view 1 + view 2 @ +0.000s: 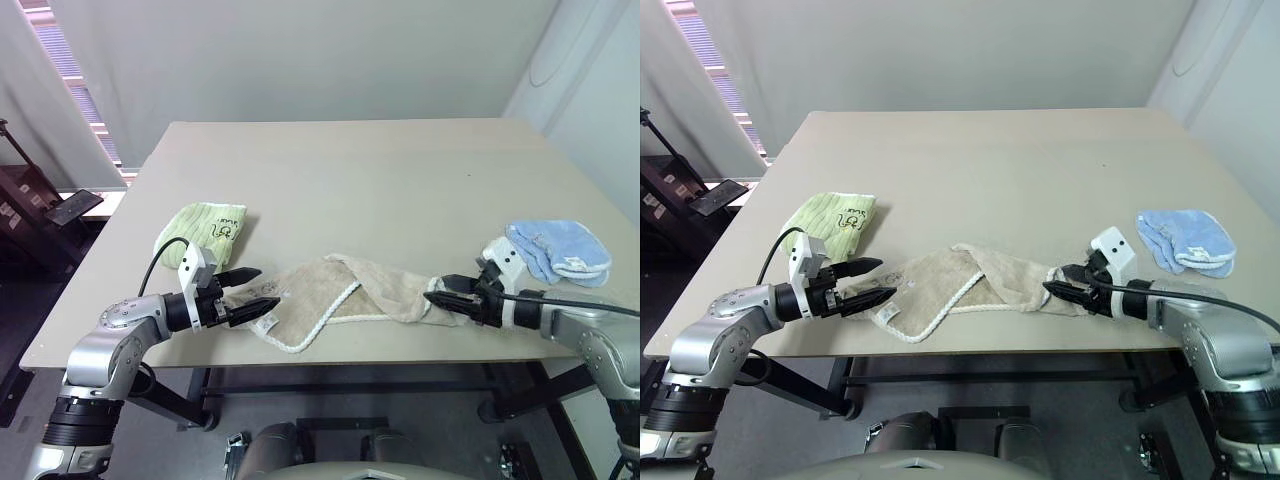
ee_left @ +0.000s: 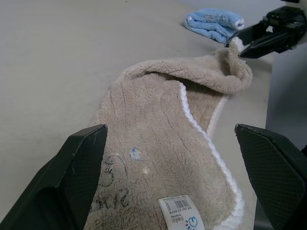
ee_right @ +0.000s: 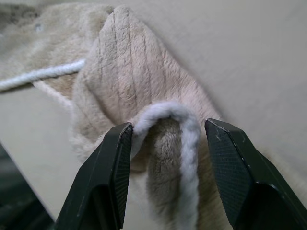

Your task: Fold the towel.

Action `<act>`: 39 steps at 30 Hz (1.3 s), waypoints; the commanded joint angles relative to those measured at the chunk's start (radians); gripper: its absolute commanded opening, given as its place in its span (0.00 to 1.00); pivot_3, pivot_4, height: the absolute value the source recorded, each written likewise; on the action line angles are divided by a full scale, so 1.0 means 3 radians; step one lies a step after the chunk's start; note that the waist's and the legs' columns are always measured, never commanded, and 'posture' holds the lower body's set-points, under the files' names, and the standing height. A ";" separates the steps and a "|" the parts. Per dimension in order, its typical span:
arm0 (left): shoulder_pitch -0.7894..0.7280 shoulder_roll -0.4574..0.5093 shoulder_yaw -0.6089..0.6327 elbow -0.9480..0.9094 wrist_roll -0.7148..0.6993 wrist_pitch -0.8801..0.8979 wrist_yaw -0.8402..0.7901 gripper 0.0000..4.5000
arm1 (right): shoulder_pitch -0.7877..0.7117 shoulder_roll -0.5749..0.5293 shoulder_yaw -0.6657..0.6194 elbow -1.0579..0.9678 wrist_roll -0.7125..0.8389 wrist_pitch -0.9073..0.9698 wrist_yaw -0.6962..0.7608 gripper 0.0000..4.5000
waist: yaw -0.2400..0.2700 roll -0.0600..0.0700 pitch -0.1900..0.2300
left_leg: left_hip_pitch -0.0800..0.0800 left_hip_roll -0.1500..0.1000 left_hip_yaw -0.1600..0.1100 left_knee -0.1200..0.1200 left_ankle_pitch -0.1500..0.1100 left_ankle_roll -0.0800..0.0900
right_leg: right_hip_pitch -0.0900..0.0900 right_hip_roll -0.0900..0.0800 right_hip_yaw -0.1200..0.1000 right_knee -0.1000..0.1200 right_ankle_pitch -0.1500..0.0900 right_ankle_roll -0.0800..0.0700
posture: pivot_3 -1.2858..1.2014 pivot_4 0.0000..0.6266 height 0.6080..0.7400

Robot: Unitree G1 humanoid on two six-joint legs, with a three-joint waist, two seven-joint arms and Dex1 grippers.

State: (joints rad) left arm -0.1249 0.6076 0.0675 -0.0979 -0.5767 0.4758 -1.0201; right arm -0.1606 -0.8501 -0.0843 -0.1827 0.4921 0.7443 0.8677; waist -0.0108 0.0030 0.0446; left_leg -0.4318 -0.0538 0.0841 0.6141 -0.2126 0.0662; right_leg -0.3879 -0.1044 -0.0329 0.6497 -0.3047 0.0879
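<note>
Plush ribbed beige towel [image 1: 340,290], white corded edge, bunched between parted right gripper [image 3: 165,143]; left gripper [image 1: 262,292] wide, empty.

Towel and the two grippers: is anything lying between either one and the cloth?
Nothing visible. The left gripper, open, is at the tagged end of the towel; the right gripper straddles a corded fold at the other end. The green cloth and blue cloth lie aside.
</note>
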 commanded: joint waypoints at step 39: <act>0.0158 0.0006 0.0209 -0.0311 -0.0152 0.0071 0.0206 1.00 | -0.0893 -0.0411 0.0429 0.1333 -0.0643 -0.1075 0.1761 0.55 | 0.0000 -0.0001 -0.0001 | 0.0000 0.0000 0.0001 0.0003 -0.0001 0.0001 | 0.0000 -0.0001 -0.0001 0.0001 0.0004 0.0001 | 0.52 0.00 0.81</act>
State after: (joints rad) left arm -0.0740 0.6062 0.1053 -0.1597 -0.6027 0.4966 -0.9588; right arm -0.3993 -0.9494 0.0554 0.2150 0.3060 0.4497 1.3779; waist -0.0110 0.0029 0.0443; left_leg -0.4319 -0.0539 0.0846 0.6149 -0.2128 0.0664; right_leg -0.3880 -0.1047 -0.0333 0.6500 -0.3037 0.0883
